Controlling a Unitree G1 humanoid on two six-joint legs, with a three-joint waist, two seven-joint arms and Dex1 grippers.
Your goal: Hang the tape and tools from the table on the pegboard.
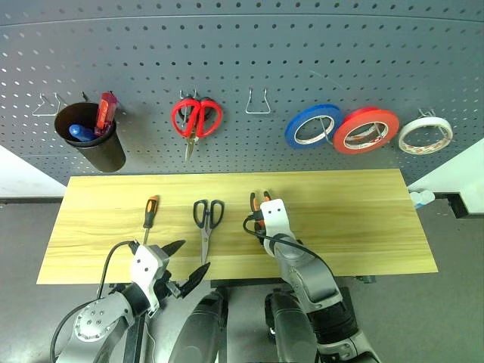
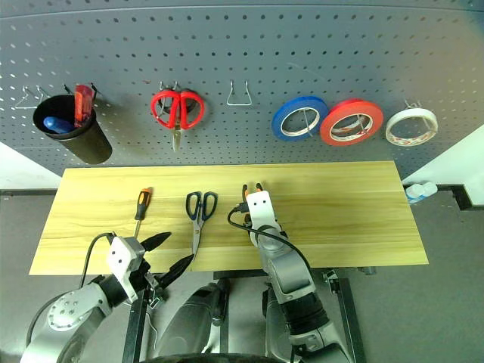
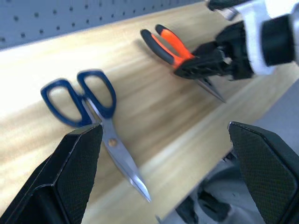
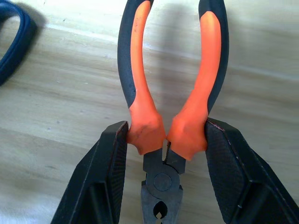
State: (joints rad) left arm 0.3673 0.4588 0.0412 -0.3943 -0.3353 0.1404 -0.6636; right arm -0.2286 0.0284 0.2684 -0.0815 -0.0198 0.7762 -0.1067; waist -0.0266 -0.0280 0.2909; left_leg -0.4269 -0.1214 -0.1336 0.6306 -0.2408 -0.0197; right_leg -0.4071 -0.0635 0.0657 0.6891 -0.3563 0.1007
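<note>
Frankly, we can read no brand or lettering on anything. Our right gripper (image 4: pixel 163 144) is clamped on the pliers (image 4: pixel 169 93), its fingers (image 4: pixel 110 172) pressing the orange-and-black handles just above the dark pivot, at the middle of the table (image 1: pixel 363 219). Our left gripper (image 1: pixel 184 266) stands wide apart and empty over the near edge, close to the blue-handled scissors (image 1: pixel 207 221); an orange-handled screwdriver (image 1: pixel 150 213) lies further left. The tape (image 1: pixel 425 134), a cream roll with a wide open centre, hangs on the pegboard (image 1: pixel 249 45) at far right, beside the red roll (image 1: pixel 366 129) and the blue roll (image 1: pixel 312 125).
</note>
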